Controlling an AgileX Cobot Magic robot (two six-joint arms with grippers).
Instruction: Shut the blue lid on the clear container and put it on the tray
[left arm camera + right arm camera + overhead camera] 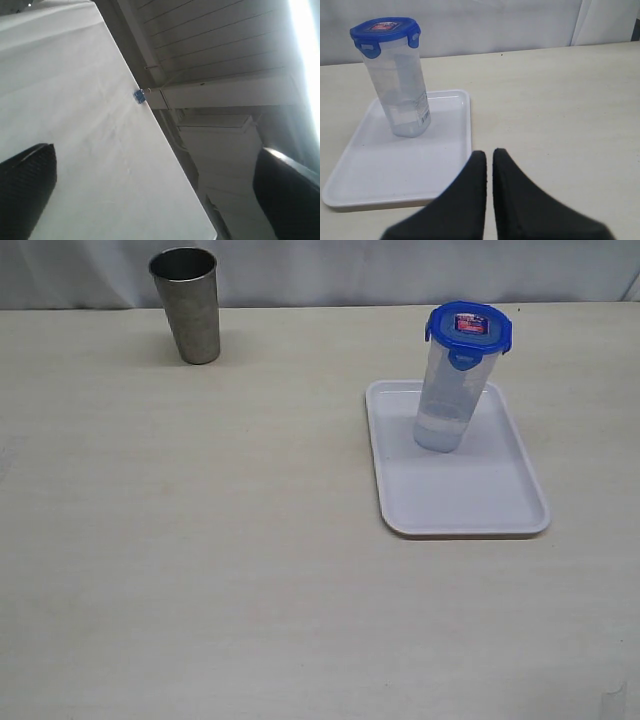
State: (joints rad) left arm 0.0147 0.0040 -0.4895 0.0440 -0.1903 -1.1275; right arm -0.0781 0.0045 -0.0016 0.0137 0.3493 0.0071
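The clear container [448, 395] stands upright on the white tray [480, 505], toward the tray's far end, with the blue lid [469, 328] sitting on its mouth. The right wrist view shows the same container [402, 95], lid [385, 31] and tray [380, 175]. My right gripper [489, 156] is shut with nothing between its fingers, held back from the tray's near corner and apart from the container. My left gripper [155, 190] is open and empty, its fingers [25, 185] wide apart, facing a white surface and a ceiling. Neither arm shows in the exterior view.
A grey steel cup [187, 305] stands at the back left of the beige table [200, 540]. A white curtain [320, 270] runs behind the table's far edge.
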